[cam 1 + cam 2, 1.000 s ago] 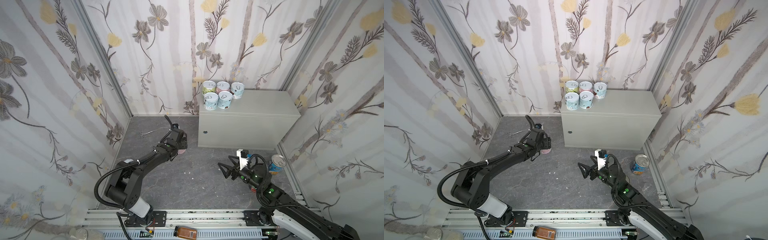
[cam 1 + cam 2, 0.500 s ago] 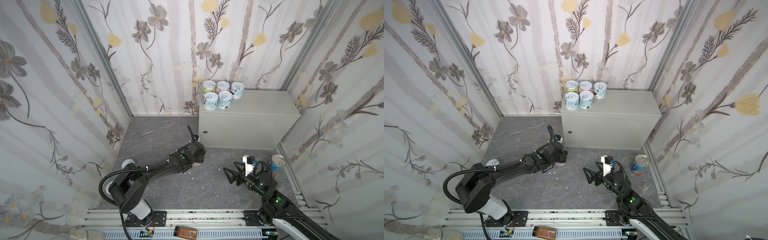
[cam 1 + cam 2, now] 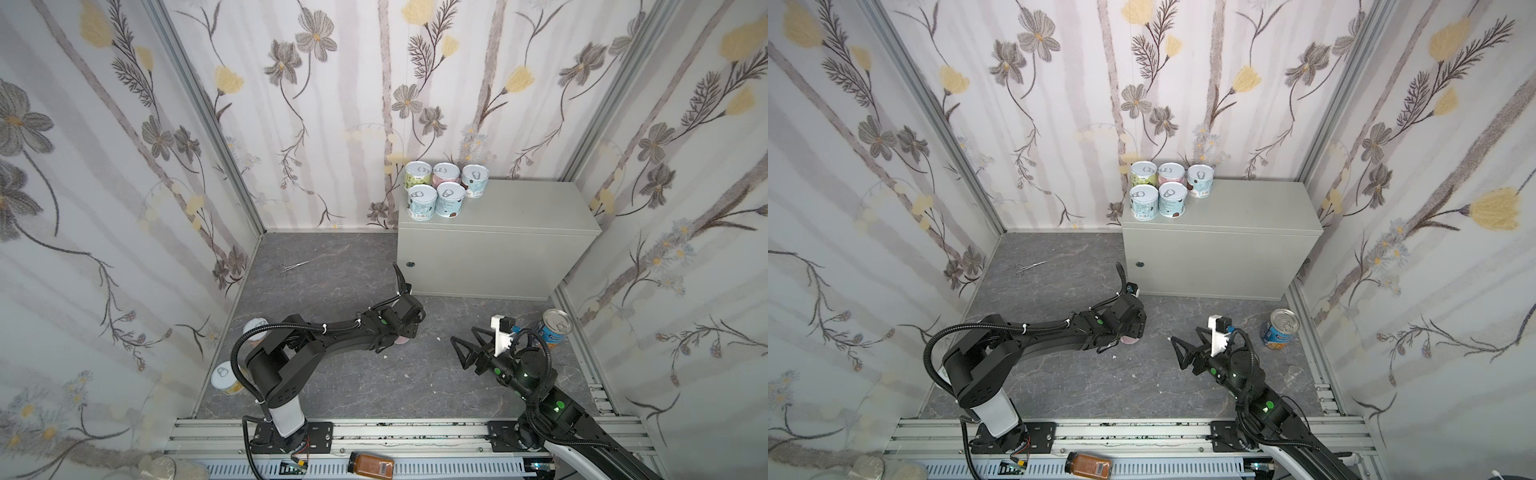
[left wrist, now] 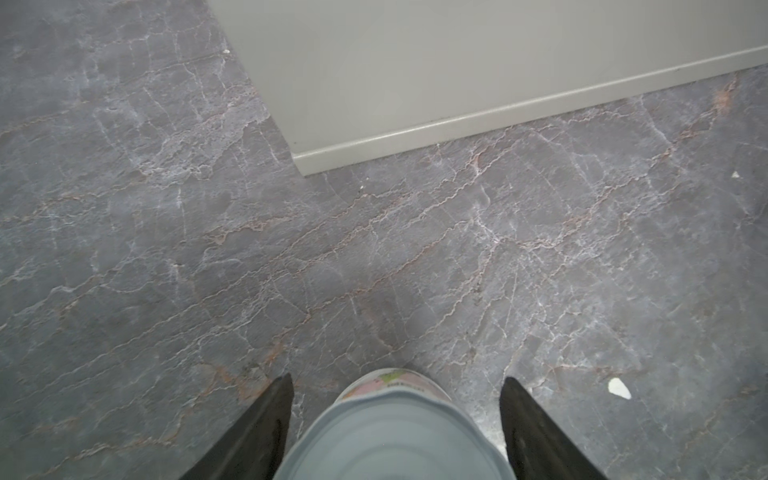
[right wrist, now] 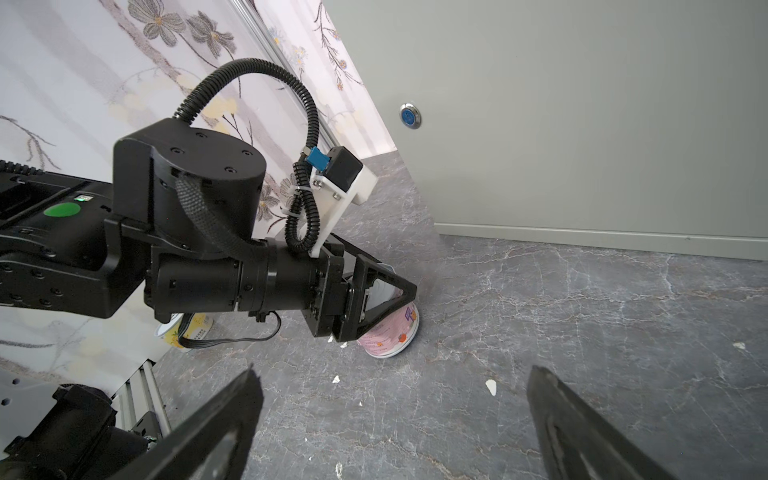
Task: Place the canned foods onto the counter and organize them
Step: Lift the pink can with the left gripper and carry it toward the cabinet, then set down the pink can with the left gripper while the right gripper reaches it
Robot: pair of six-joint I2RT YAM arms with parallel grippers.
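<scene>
Pinching a pink can (image 5: 388, 336), the left fingers (image 5: 409, 291) hold it low. Right fingers (image 5: 569, 428) are spread, a blue can (image 3: 552, 330) behind them. Five cans (image 3: 450, 199) sit on the bench (image 3: 532, 212).

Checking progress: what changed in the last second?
The left gripper swung right, from the open floor to just before the counter, carrying the pink can it already gripped. The right gripper shifted slightly right, open throughout. The five cans on the counter and the blue can on the floor stayed put.
</scene>
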